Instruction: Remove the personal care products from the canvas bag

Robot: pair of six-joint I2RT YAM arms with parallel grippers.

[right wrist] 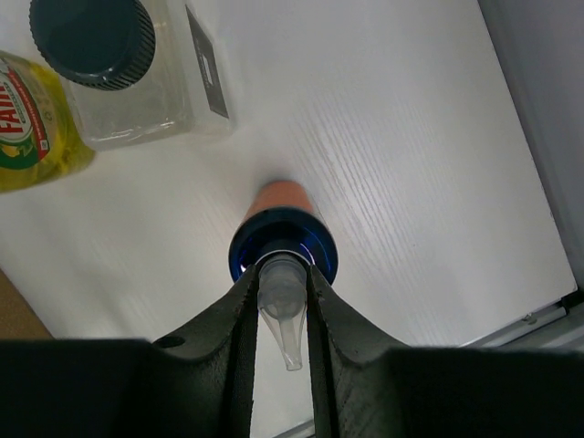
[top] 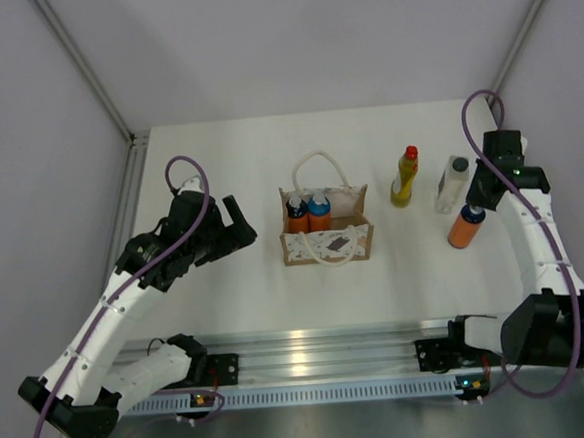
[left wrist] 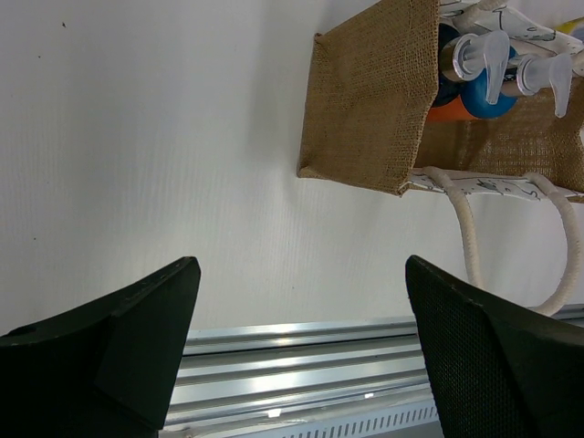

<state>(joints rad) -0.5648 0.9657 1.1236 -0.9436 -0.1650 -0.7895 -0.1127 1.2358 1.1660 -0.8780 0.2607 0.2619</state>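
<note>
White counter (top: 227,299) enclosed by plain pale grey walls (top: 289,39); slanted metal posts (top: 83,65) at both rear corners; ribbed aluminium rail (top: 321,352) along the near edge, catching light.

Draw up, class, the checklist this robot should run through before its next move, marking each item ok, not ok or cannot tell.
1. Right claw shut on the orange pump bottle at its pump: ok.
2. That bottle's base resting on the table before release: cannot tell.
3. Held bottle apart from the whitish bottle and the yellow bottle: ok.
4. Left claw open and empty, beside the canvas bag: ok.
5. Bag upright with its mouth open: ok.
6. Bag emptied: not ok, two orange pump bottles stand inside.
</note>
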